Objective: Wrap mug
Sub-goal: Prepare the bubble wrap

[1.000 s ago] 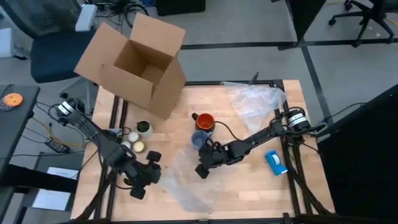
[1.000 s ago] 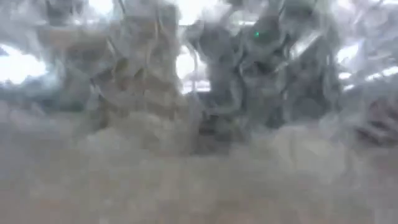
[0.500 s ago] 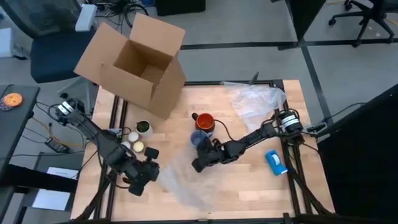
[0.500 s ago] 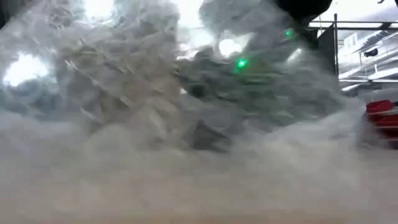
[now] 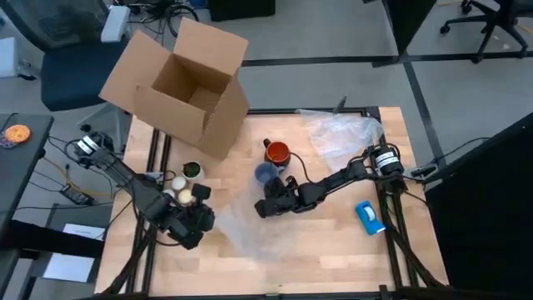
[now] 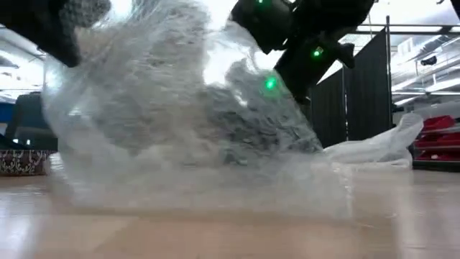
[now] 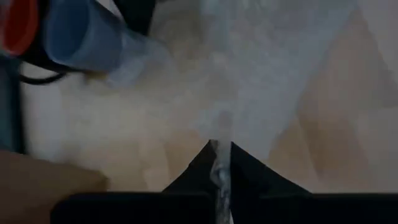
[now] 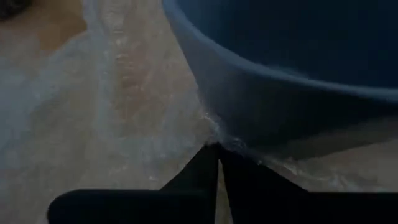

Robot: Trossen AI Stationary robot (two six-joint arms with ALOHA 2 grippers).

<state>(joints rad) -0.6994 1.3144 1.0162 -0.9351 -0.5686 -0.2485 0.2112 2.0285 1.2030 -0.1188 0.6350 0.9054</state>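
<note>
The orange-red mug [image 5: 276, 153] stands upright on the wooden table, a blue mug [image 5: 266, 173] just in front of it. A clear sheet of bubble wrap [image 5: 241, 227] stretches between my two grippers and rises as a hump in the low view [image 6: 180, 122]. My left gripper [image 5: 196, 220] is shut on the sheet's left side, well left of the mugs. My right gripper [image 5: 271, 205] is shut on the sheet right in front of the blue mug [image 8: 280, 62]. The left wrist view shows both mugs, the orange-red mug [image 7: 15, 25] and the blue mug [image 7: 81, 37], beyond the sheet. My left gripper pinches a gathered edge of the bubble wrap [image 7: 218, 163] between its two fingers. That part is lifted off the table, and the sheet spreads away from the fingers toward the mugs. My right gripper pinches the wrap's edge [image 8: 216, 138] between its two fingers, close against the blue mug's lower wall. The sheet falls away from the fingers onto the table.
An open cardboard box [image 5: 179, 87] stands at the far left corner. Three small round things [image 5: 185, 183] lie near the left gripper. More crumpled clear plastic [image 5: 341, 133] lies at the far right, and a blue object [image 5: 369, 217] at the right edge.
Both grippers have moved toward the far edge and upward with the bubble wrap. The sheet, which lay against the low camera, now stands lifted as a hump farther back. Both mugs have slid a little toward the far edge.
</note>
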